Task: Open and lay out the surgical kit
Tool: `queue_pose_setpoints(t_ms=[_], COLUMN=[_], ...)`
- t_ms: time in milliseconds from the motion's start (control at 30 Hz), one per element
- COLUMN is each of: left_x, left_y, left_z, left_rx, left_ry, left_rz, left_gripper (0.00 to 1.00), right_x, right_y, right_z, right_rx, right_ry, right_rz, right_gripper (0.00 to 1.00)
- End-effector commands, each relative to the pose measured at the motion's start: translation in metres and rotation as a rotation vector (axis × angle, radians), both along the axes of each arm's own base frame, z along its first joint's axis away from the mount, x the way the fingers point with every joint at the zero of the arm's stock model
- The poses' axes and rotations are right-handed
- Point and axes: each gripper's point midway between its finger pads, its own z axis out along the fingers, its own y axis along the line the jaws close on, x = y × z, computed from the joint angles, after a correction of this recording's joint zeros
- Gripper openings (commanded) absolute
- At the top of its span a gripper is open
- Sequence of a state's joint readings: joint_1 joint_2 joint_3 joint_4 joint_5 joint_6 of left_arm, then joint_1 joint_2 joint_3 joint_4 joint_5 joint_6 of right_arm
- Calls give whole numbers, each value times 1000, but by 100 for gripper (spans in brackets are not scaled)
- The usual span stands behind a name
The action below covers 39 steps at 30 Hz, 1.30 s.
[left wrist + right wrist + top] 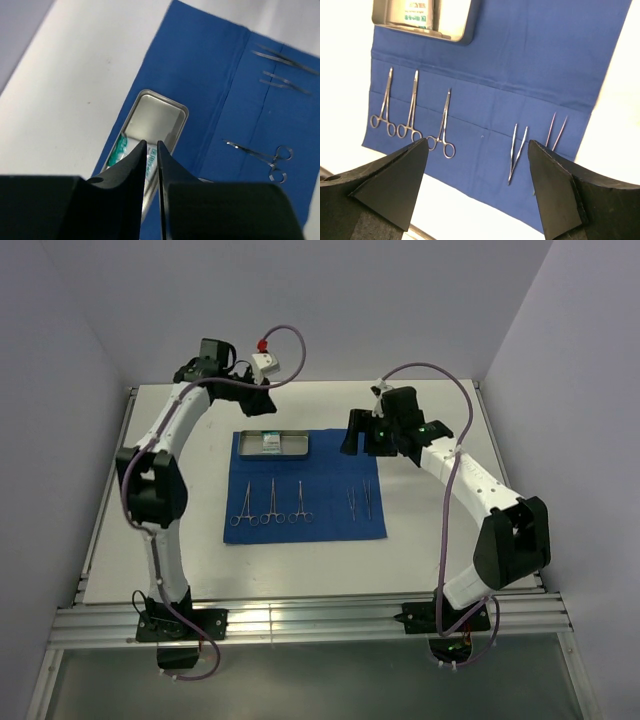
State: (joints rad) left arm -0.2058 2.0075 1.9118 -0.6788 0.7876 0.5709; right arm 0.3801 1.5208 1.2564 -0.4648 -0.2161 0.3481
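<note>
Left hand point(151, 144): nearly clenched, empty.
Right hand point(477, 145): released, empty.
Packet point(119, 151): below left fingertips; open wider, descend straight, pinch its edge.

Seen from above, the left arm point(160, 480) climbs from its base at 7 o'clock and bends over toward 11 o'clock. The left gripper point(151, 142) has its fingers nearly together (only a thin slit between them). The right arm point(470, 480) reaches from 5 o'clock toward 1 o'clock, and the right gripper point(477, 145) is spread wide.
</note>
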Motion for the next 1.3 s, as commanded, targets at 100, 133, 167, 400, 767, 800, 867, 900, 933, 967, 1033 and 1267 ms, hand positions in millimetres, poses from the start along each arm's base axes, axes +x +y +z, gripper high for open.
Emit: queue_pose_setpoints(t_ms=[100, 133, 167, 400, 767, 800, 867, 900, 933, 967, 1033, 1267], left_x=[-6, -4, -7, -2, -1, 0, 3, 0, -1, -2, -6, -11], left_y=[-23, -25, -29, -39, -41, -39, -37, -35, -35, -34, -32, -26], left_z=[-40, -49, -62, -106, -145, -147, -151, -154, -155, -156, -162, -172], left_rx=[-36, -29, -12, 35, 134, 147, 164, 176, 182, 190, 217, 271], left_ry=[72, 80, 92, 109, 102, 98, 95, 99, 100, 97, 96, 106], left_rz=[-258, -257, -259, -239, -257, -255, -255, -273, -283, -289, -309, -334], left_gripper=[18, 19, 19, 22, 22, 22, 22, 22, 22, 22, 22, 23], right_x=[3, 4, 4, 1, -2, -3, -4, -5, -5, -5, -6, -3], right_y=[-3, -6, -7, -9, -8, -8, -8, -8, -8, -9, -9, -9], right_z=[22, 20, 18, 7, 5, 5, 4, 3, 2, 1, 0, -5], right_rx=[66, 63, 65, 81, 113, 114, 114, 115, 114, 113, 113, 118], right_ry=[-63, -57, -53, -10, 17, 18, 19, 25, 26, 31, 33, 51], right_rz=[66, 59, 56, 44, 43, 41, 45, 45, 43, 39, 40, 29], right_gripper=[88, 88, 88, 88, 88, 88, 88, 88, 88, 88, 88, 88])
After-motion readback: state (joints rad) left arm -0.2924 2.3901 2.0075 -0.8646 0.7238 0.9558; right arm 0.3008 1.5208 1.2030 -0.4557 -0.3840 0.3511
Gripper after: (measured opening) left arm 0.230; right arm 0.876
